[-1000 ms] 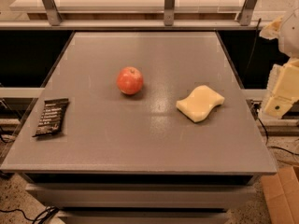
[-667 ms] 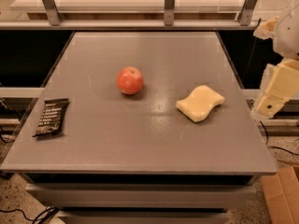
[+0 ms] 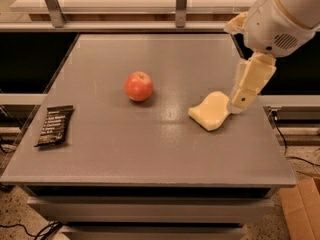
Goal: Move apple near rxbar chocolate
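Observation:
The red-orange apple sits on the grey table, a little left of its middle. The rxbar chocolate, a flat black wrapper with white text, lies near the table's left front edge, well apart from the apple. My gripper hangs from the white arm at the right side of the table. It points down, with its tip just at the right edge of a pale yellow sponge. It is far to the right of the apple and holds nothing that I can see.
The pale yellow wavy sponge lies right of centre, between the gripper and the apple. A metal rail with posts runs behind the table. A cardboard box stands on the floor at the front right.
The arm has swung in from the right edge of the view, and the gripper now hangs over the table's right side beside the sponge. Apple, bar and sponge have not moved.

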`<action>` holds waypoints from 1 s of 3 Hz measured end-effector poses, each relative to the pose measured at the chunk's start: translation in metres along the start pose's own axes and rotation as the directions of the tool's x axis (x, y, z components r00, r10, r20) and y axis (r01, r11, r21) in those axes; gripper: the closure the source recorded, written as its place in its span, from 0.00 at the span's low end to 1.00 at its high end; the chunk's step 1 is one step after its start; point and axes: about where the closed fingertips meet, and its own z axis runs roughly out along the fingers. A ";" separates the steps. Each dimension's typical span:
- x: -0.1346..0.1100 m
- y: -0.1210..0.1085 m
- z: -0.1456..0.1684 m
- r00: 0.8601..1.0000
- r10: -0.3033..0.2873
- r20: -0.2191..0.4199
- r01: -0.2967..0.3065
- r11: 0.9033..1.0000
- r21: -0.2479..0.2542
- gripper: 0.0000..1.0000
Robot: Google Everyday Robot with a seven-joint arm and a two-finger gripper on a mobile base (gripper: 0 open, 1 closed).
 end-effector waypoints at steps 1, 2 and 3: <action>-0.029 -0.013 0.031 0.995 -0.063 0.075 0.066 0.997 -0.033 0.00; -0.053 -0.020 0.062 0.985 -0.101 0.139 0.111 0.991 -0.068 0.00; -0.078 -0.020 0.097 0.971 -0.143 0.191 0.172 0.975 -0.141 0.00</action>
